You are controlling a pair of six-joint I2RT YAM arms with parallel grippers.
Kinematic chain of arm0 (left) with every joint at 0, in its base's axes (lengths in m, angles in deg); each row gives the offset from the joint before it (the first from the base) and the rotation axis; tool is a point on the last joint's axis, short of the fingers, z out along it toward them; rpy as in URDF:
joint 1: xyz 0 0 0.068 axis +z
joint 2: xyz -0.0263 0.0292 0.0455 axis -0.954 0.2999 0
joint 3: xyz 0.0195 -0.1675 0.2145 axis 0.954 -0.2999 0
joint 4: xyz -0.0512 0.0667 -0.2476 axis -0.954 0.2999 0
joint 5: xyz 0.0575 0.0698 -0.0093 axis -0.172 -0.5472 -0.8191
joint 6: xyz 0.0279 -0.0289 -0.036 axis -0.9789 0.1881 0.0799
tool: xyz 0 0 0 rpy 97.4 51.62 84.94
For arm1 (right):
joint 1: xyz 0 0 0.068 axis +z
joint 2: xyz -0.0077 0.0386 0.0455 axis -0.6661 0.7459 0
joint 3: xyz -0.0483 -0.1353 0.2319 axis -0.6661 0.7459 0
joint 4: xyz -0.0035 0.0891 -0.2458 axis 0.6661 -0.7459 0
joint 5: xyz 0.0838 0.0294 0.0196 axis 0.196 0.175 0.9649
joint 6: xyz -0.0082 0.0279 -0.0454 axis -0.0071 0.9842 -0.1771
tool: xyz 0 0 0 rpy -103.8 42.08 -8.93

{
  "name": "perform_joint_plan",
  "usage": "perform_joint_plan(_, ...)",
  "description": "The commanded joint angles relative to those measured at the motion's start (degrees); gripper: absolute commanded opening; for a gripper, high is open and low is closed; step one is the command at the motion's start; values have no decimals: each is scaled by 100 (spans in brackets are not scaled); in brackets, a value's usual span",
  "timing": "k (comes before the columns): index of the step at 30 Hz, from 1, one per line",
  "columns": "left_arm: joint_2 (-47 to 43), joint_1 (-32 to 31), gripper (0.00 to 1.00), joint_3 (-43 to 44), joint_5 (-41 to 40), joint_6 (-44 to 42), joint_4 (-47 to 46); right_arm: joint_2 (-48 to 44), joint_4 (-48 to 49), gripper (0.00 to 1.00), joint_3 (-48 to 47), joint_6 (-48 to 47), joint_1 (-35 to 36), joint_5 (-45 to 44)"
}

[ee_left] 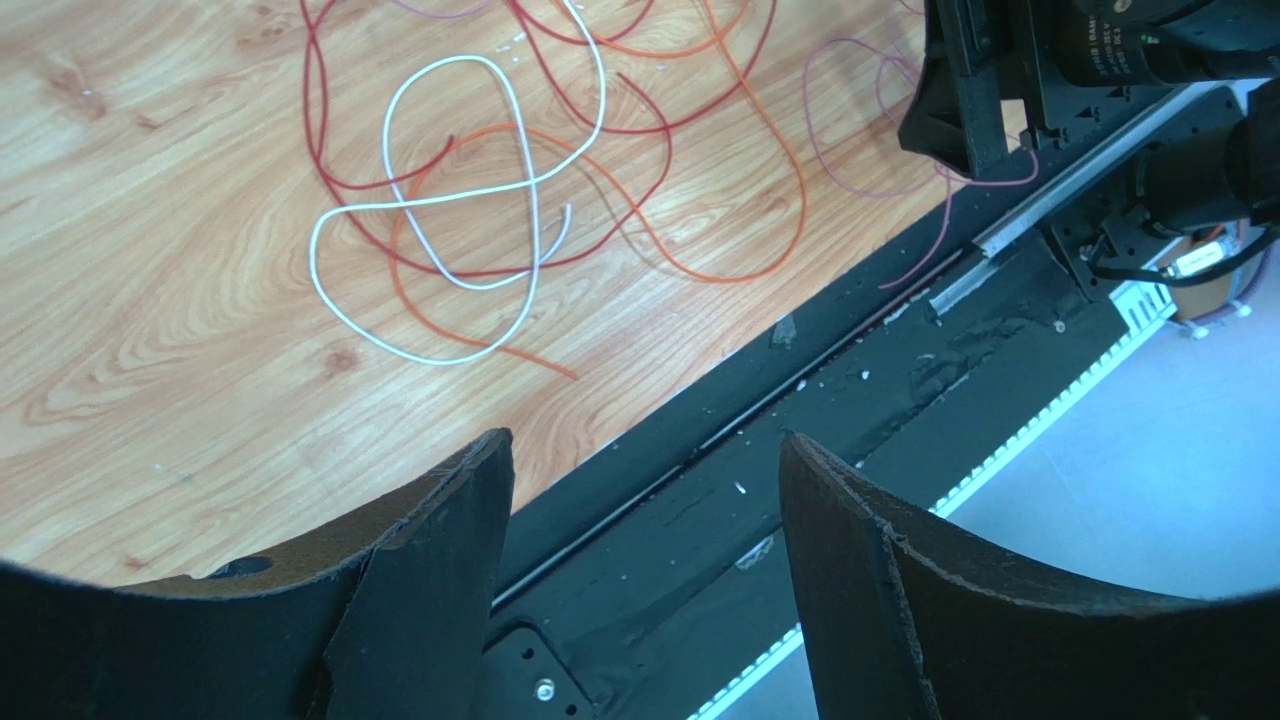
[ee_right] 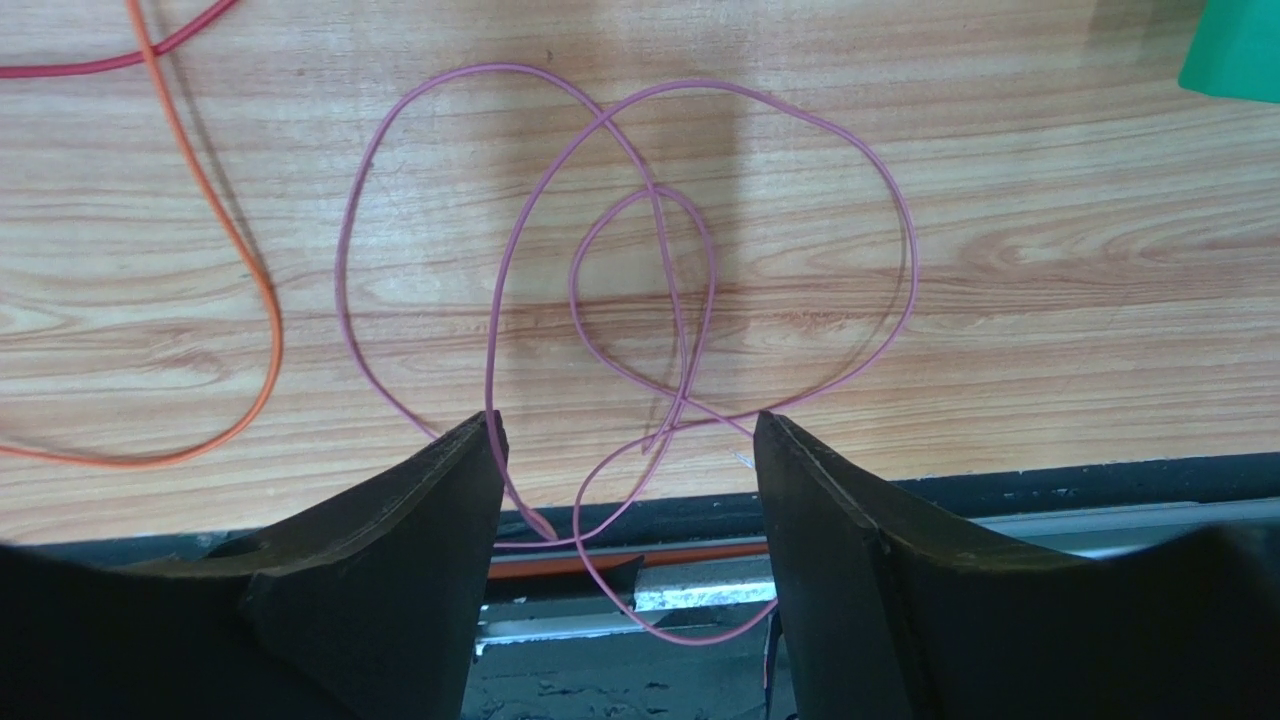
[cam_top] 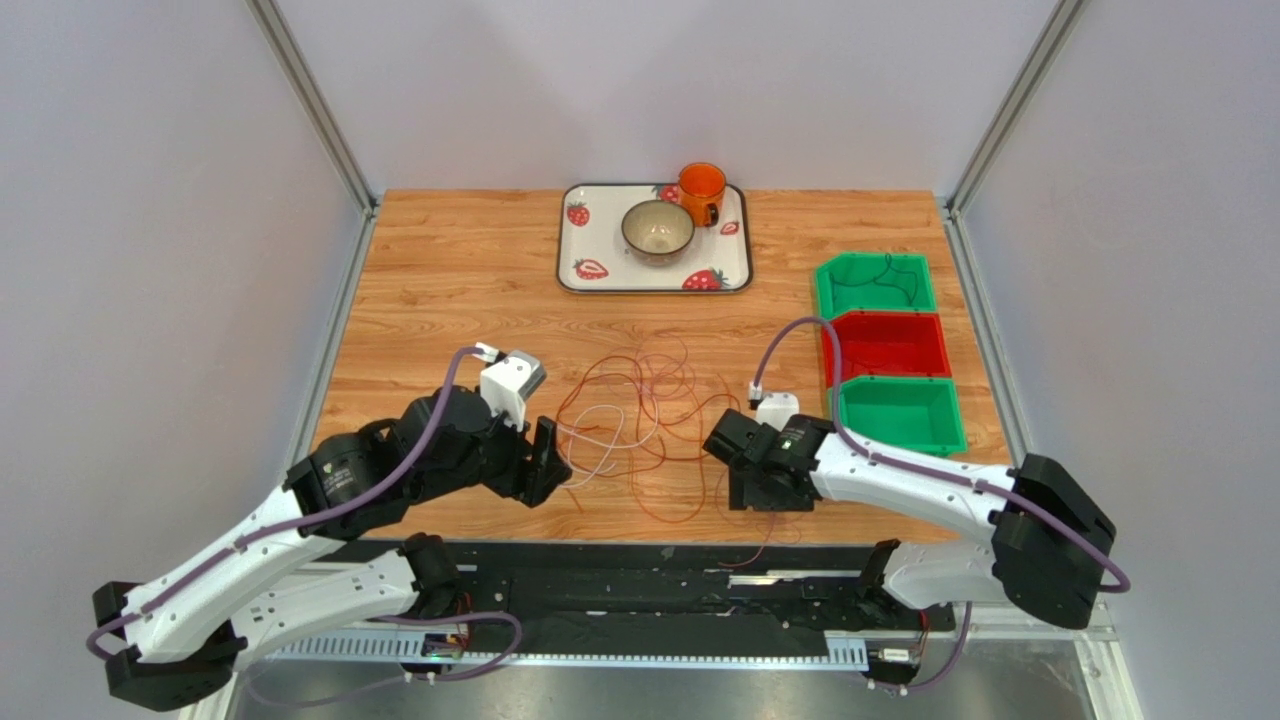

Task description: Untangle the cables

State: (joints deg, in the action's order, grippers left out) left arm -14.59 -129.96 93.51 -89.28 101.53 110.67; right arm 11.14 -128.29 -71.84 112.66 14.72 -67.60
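Observed left gripper [cam_top: 544, 455] at left of the surface [cam_top: 451, 255], set wide, gripping nothing, hovering over the near edge just beside the tangle. Found cables [cam_top: 639, 420] lying loose at mid-surface between both arms, with a white loop [ee_left: 451, 195] interlaced with red and orange strands. Noted a pink cable [ee_right: 676, 270] at the right of the tangle, coiled on the wood and trailing over the near edge. Recorded right gripper [ee_right: 628, 428] likewise wide, with the pink strand passing between the jaws, not clamped. Logged green and red bins [cam_top: 890, 353] at far right, apart from the tangle.
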Motion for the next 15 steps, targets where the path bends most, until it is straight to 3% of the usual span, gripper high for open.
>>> perform_joint_plan(1, -55, -16, 73, 202, -203, -201, 145, 289, 276, 66, 18, 3, -85, -139)
perform_joint_plan(15, -116, -16, 74, 52, -194, -245, 40, 255, 698, 60, 598, 179, -278, 308)
